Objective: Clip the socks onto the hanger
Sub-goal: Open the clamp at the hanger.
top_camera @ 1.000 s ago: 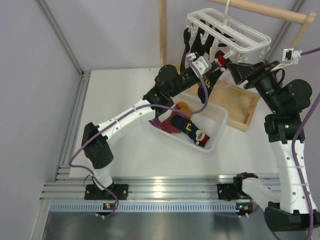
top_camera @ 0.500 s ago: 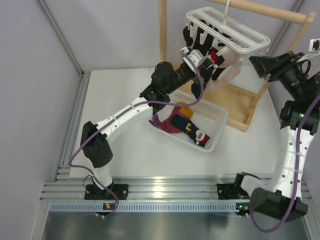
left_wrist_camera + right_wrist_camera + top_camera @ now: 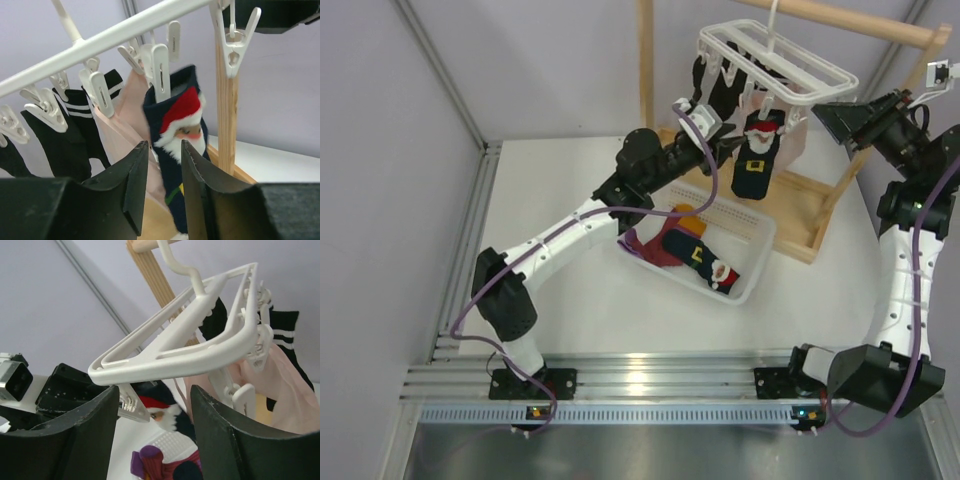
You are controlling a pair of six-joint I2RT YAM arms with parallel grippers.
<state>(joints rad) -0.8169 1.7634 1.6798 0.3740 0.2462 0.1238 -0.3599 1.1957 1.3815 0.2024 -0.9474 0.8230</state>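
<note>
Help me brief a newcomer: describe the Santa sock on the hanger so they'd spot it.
Find the wooden rack at the table's back; the white hanger hangs from its bar. Of the items pegged below, the navy sock alone shows a red-hatted Santa face, beside a pale pink garment and black striped socks.

The light is bright and soft and comes from above. The white bench (image 3: 540,180) has only faint shadows under the left arm (image 3: 570,232). A white shine sits on the metal rail (image 3: 640,375) at the near edge. In the wrist views, the left end effector (image 3: 164,147) and right end effector (image 3: 155,392) look dark and a bit blurry up close.
</note>
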